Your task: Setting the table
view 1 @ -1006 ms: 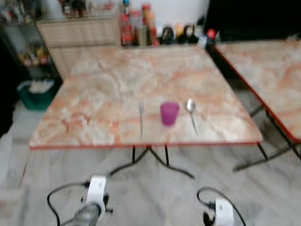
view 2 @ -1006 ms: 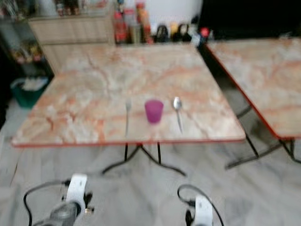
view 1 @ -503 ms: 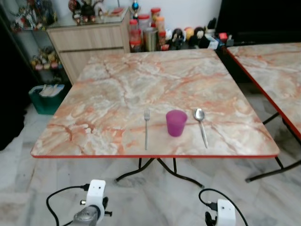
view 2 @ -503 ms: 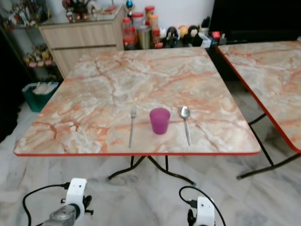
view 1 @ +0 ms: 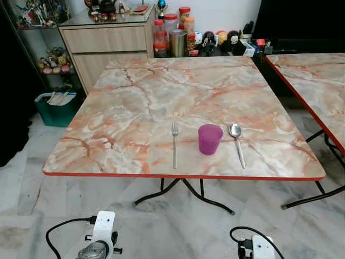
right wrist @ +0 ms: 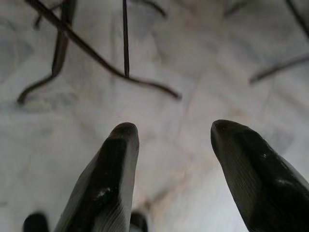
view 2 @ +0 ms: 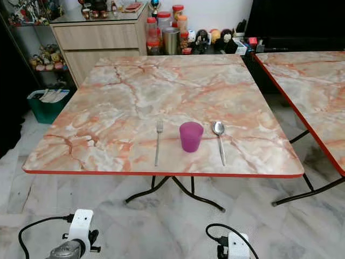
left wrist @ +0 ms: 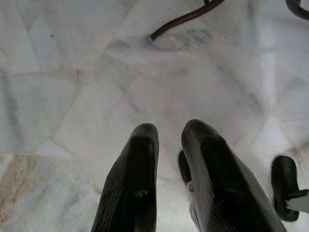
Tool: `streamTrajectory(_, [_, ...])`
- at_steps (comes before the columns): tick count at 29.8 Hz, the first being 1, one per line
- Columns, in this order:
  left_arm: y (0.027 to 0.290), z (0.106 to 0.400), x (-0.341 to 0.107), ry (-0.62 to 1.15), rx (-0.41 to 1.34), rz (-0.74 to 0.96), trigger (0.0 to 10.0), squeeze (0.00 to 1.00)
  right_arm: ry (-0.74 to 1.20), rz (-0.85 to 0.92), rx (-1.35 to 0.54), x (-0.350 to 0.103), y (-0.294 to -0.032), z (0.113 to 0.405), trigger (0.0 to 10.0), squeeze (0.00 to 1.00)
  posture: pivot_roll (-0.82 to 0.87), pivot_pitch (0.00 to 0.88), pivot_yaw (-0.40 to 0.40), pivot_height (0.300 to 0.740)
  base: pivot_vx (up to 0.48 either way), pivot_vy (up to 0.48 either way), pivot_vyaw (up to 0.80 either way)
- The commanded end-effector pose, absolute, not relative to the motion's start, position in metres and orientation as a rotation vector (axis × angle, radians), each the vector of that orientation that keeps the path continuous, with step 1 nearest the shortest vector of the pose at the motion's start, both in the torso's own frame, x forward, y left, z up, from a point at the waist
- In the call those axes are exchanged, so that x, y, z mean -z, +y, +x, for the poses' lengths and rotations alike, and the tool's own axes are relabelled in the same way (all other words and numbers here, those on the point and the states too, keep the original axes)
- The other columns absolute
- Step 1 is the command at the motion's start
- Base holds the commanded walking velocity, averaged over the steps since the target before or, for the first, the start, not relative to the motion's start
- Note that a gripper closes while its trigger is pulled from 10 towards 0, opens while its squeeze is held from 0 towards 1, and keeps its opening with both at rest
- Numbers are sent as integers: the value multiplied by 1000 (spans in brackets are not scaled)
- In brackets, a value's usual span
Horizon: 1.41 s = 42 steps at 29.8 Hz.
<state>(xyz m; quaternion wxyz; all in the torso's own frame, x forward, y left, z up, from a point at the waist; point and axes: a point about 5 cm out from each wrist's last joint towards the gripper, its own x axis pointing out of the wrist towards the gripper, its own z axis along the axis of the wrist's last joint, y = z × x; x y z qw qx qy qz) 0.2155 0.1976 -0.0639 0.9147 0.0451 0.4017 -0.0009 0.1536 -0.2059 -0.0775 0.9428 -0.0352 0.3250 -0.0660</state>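
Note:
On the near part of the marble table a purple cup stands upright. A fork lies to its left and a spoon to its right, both pointing away from me. Both arms hang low in front of the table edge, over the floor. My left gripper is partly open with nothing in it, pointing at the floor tiles. My right gripper is open and empty, with the table's black legs beyond it.
A second marble table stands close on the right, with a narrow gap between the two. Behind are a wooden cabinet, jars and bottles, and a green bin at the left. Black legs splay under the table.
The camera has shifted and the blur has cleared. The fork, cup and spoon keep their places on the table. Both arms sit a little lower in the picture.

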Motion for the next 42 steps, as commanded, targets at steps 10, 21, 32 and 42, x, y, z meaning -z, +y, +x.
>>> streamTrajectory(10, [200, 211, 66, 854, 3, 114, 10000, 0, 459, -134, 135, 57, -215, 157, 10000, 0, -55, 0, 42, 736, 0, 0, 0])
streamTrajectory(21, [201, 209, 67, 857, 0, 117, 10000, 0, 117, -205, 81, -5, -203, 186, 10000, 0, -64, 0, 45, 736, 0, 0, 0])
streamTrajectory(32, [200, 210, 67, 846, -15, 103, 10000, 0, 26, -167, 103, -43, -197, 227, 10000, 0, -61, 0, 37, 736, 0, 0, 0])
streamTrajectory(42, [198, 216, 64, 830, -23, 95, 10000, 0, 9, -100, 114, -65, -178, 282, 10000, 0, -45, 0, 31, 736, 0, 0, 0])
